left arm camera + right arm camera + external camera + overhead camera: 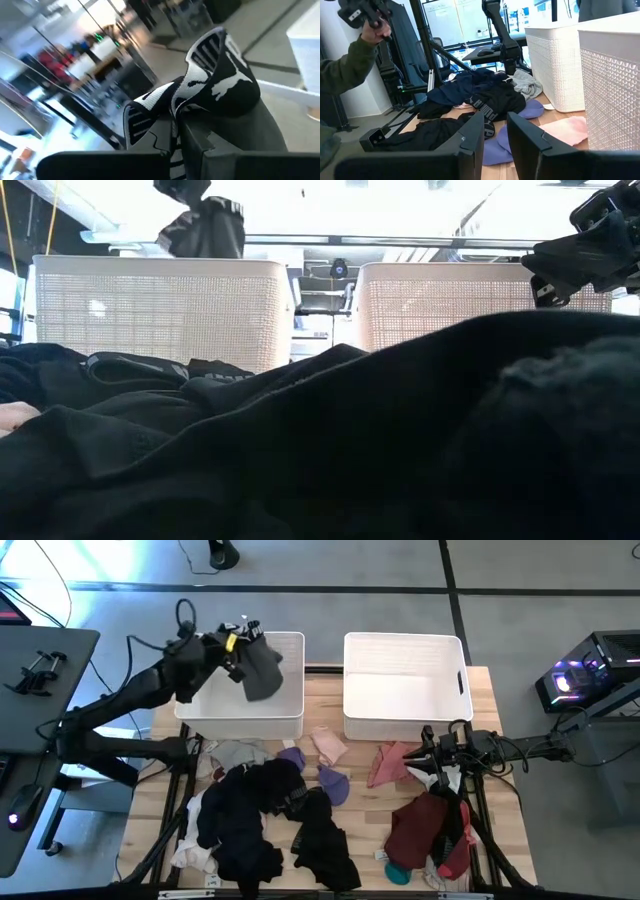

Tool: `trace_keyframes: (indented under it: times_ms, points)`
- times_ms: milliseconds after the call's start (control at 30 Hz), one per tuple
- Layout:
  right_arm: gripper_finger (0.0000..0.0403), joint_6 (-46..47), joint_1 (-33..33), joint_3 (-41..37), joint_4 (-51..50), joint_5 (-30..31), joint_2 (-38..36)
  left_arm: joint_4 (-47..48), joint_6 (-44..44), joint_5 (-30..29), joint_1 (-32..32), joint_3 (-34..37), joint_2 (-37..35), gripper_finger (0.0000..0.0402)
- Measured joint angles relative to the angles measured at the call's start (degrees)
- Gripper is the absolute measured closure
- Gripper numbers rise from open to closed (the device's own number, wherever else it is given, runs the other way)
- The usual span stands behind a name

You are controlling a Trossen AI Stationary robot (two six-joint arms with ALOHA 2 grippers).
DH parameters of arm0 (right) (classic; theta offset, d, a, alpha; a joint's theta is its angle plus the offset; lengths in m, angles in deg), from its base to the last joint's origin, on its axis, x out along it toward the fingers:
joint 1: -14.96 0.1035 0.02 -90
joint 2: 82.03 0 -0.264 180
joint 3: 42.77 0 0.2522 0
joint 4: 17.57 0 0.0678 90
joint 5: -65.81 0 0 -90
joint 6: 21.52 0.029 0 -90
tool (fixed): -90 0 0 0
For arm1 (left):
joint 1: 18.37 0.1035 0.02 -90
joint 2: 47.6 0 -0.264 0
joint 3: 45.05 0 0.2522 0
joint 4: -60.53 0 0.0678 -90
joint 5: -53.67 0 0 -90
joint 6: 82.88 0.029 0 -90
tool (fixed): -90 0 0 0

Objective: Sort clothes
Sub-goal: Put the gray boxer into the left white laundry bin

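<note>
At upper left, the left gripper [243,645] had its fingers clamped on a black sock [262,670] above the left bin [290,715]. The right gripper [437,762] hovered, fingers partly open and empty, over the clothes [270,815] spread across the lower table [365,830].

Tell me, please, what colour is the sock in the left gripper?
Black with white stripes and logo, the sock shows best in the left wrist view.

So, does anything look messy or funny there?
Yes. A black fabric garment dangles from the left pincer above the left white plastic bin, not dropped in yet. Clothes lie jumbled on the wooden table, and the low camera is mostly blocked by dark cloth.
</note>
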Motion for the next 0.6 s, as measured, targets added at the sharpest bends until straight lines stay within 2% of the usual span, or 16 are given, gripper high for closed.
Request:
trace_keyframes:
  times_ms: [167,333,500,600]
  points:
    - [0.033,0.0,0.0,0.0,0.0,0.0,0.0,3.3,-1.9,0.0,-0.7,0.0,0.2,0.0371]
    - [0.033,0.0,0.0,0.0,0.0,0.0,0.0,9.7,-5.0,0.3,-1.5,0.0,-0.3,0.0308]
    - [0.033,0.0,0.0,0.0,0.0,0.0,0.0,16.5,-12.8,7.9,-1.6,0.0,-0.8,0.0238]
    - [0.033,0.0,0.0,0.0,0.0,0.0,0.0,16.4,-13.9,12.4,-3.4,0.0,-1.6,0.0214]
